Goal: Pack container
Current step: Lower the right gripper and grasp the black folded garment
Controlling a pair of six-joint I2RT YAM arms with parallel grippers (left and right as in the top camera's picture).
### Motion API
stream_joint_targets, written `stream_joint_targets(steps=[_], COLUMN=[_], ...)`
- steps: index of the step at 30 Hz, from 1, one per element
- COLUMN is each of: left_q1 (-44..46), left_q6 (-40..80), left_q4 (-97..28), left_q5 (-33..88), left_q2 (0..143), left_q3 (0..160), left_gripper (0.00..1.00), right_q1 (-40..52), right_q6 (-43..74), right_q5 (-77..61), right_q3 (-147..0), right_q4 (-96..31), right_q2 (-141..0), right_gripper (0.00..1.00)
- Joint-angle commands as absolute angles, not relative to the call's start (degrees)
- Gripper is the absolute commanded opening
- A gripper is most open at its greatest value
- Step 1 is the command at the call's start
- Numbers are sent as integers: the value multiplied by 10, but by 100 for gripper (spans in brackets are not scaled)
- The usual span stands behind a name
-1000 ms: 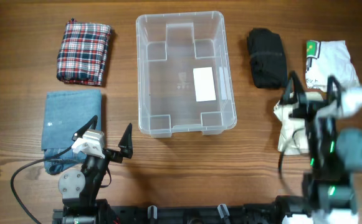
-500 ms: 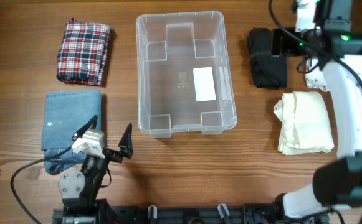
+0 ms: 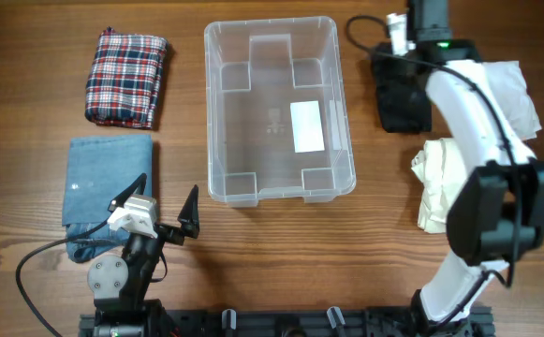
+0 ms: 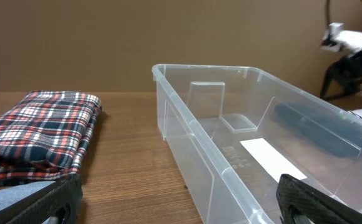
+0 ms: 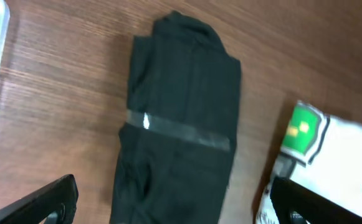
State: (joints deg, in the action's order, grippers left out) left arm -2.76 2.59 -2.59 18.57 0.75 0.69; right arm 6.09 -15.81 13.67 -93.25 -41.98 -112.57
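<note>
The clear container (image 3: 262, 122) stands empty at the table's middle, a white label on its base. It also shows in the left wrist view (image 4: 193, 127). My right gripper (image 5: 181, 208) is open and hovers over a folded black garment (image 5: 181, 124) (image 3: 404, 105), which lies right of the container. In the overhead view the right gripper (image 3: 407, 56) is at the garment's far end. My left gripper (image 3: 169, 192) is open and empty near the front edge, left of the container's near corner.
A folded plaid cloth (image 3: 124, 77) lies at the back left and folded blue denim (image 3: 103, 178) in front of it. A white garment with a green tag (image 3: 506, 89) and a cream folded cloth (image 3: 440, 192) lie at the right.
My right arm has swung from over the cream cloth at the front right to the back, above the black garment. The left arm has not moved.
</note>
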Motion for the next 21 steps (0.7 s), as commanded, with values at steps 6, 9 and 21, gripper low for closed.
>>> stream_joint_targets(steps=[6,9,21], left_q1=[-32,-32,-32], left_q6=[17,17,17], left_q4=[-26,-26,-26], left_q5=[190,190,190], left_q2=[4,4,4], left_q3=[4,4,4], left_gripper=[100,100,100], right_q1=[78,83,90], right_q6=[-180,-181,-194], right_q5=[260,237,211], right_q3=[-948,-948,-942], right_q4=[-403,-403,-398], right_q2=[-1183,-1194,-1240], right_gripper=[100,100,100])
